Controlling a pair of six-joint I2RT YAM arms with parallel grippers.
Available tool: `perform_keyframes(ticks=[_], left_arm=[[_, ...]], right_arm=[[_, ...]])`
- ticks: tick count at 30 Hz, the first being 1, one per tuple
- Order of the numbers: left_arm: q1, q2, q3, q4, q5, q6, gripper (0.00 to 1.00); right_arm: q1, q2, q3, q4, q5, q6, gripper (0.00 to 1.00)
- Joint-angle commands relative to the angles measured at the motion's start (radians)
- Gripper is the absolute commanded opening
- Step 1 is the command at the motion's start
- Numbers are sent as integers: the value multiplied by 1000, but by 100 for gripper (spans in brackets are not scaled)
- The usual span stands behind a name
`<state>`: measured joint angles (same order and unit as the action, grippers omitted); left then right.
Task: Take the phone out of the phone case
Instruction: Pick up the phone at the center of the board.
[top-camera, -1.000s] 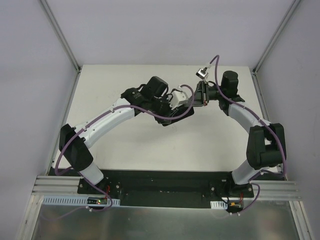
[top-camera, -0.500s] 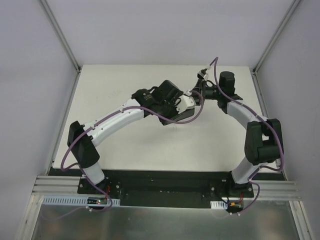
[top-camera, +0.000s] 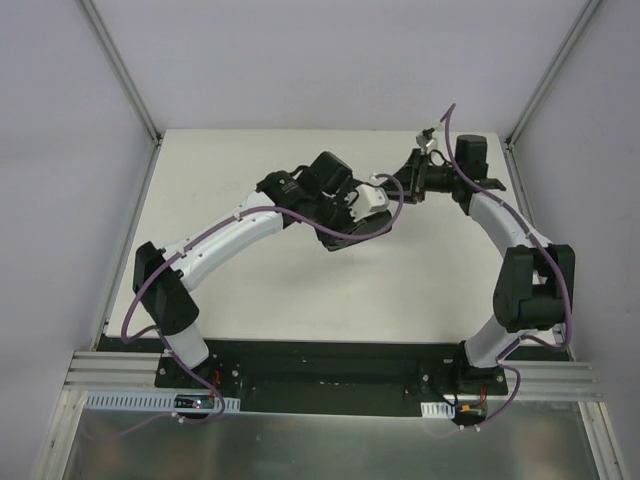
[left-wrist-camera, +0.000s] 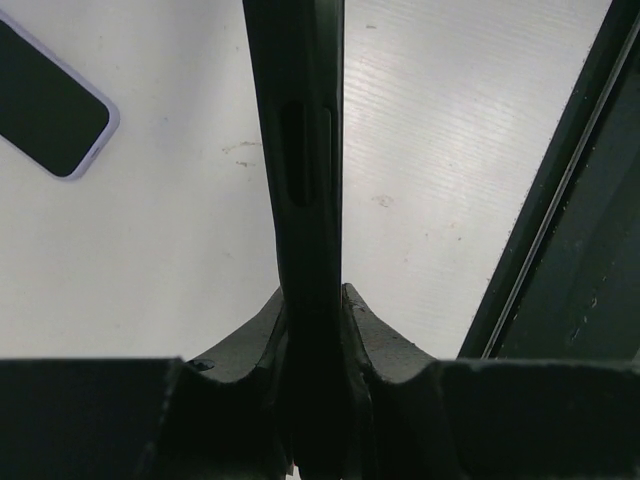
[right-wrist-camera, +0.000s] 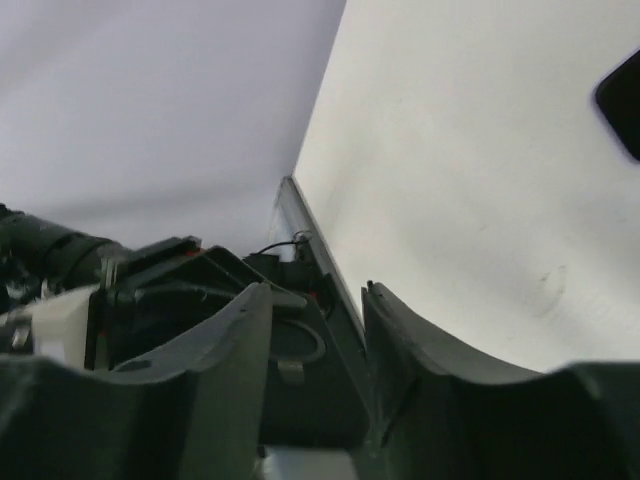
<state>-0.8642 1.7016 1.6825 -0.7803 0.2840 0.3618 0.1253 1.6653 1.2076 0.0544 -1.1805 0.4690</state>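
Note:
My left gripper (left-wrist-camera: 312, 300) is shut on a dark, thin phone case (left-wrist-camera: 300, 150), held upright and edge-on with a side button slot showing. Whether anything sits inside it I cannot tell. A phone (left-wrist-camera: 50, 105) with a black screen and lavender rim lies flat on the white table, apart from the case. From above, the left gripper (top-camera: 352, 222) holds the dark case (top-camera: 350, 240) over mid-table, and the phone is hidden there. My right gripper (top-camera: 405, 188) hovers just right of it, open, with nothing between its fingers (right-wrist-camera: 240, 340).
Grey walls and metal posts (top-camera: 120, 70) close in the white table (top-camera: 260, 290). A dark slanted bar (left-wrist-camera: 560, 200) fills the right of the left wrist view. The corner of a dark object (right-wrist-camera: 622, 100) lies on the table in the right wrist view.
The right gripper has drawn back to the right, away from the left gripper, and its jaws have widened. The left arm shifted slightly and still holds the case.

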Motion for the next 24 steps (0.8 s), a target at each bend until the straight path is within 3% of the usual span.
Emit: perform_keyframes(ticks=[1, 6, 11, 16, 24], left_arm=[[111, -89, 0, 9, 168, -29, 0], [188, -135, -29, -14, 288, -37, 0], [218, -163, -41, -51, 470, -29, 0], [220, -166, -37, -89, 610, -9, 0], [220, -174, -53, -94, 635, 0, 0]], right_arm=[[-44, -183, 164, -406, 70, -460, 54], [-39, -318, 196, -572, 131, -696, 64], [81, -386, 242, -767, 189, -957, 64], [187, -366, 297, -820, 219, -1012, 61], [223, -348, 328, -843, 216, -1009, 57]])
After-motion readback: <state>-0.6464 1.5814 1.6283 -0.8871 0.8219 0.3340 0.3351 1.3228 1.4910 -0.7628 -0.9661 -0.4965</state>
